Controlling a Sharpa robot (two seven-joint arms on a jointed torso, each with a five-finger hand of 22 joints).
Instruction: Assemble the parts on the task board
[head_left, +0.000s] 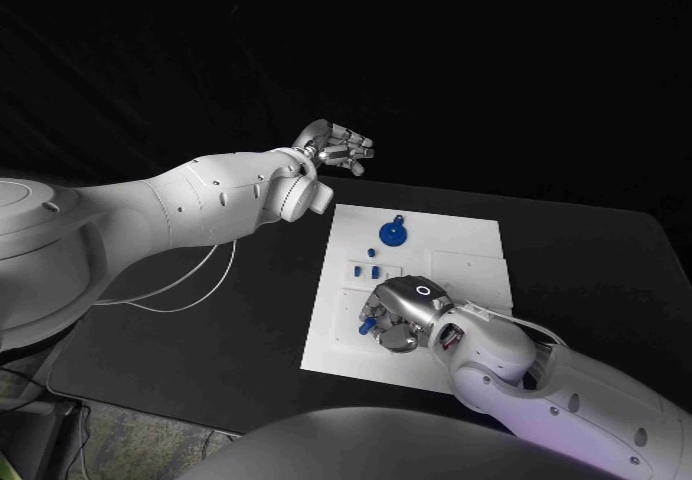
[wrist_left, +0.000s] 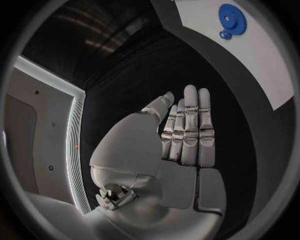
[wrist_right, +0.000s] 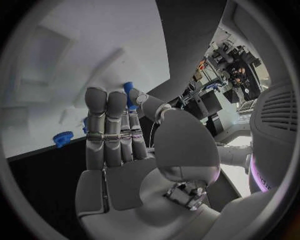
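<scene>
Task board (head_left: 469, 235), a white plate, lies in the middle of the black table (head_left: 216, 330), and every place below is given from it. Near its far edge sits a blue gear (head_left: 392, 234) with a smaller blue gear (head_left: 400, 219) just beyond it, the 2 touching or nearly so; the left wrist view catches the same pair, large gear (wrist_left: 232, 18) and small one (wrist_left: 225, 35), on the white surface. Toward the board's left side, about midway along it, a few small blue pegs (head_left: 368, 270) stand or lie close together; their exact number is hard to tell. The right hand (head_left: 400, 312) hovers low over the board's near-left part, palm down, its fingers (wrist_right: 106, 125) curled in. In the right wrist view a small blue part (wrist_right: 129, 93) is pinched between the thumb and a fingertip, so this hand is grasping that piece; the head view also shows bits of blue at the fingertips. The left hand (head_left: 335, 146) is raised beyond the board's far-left corner, well apart from it and over the table's far edge. Its fingers (wrist_left: 190, 125) are extended, close together and released, with nothing in them.
</scene>
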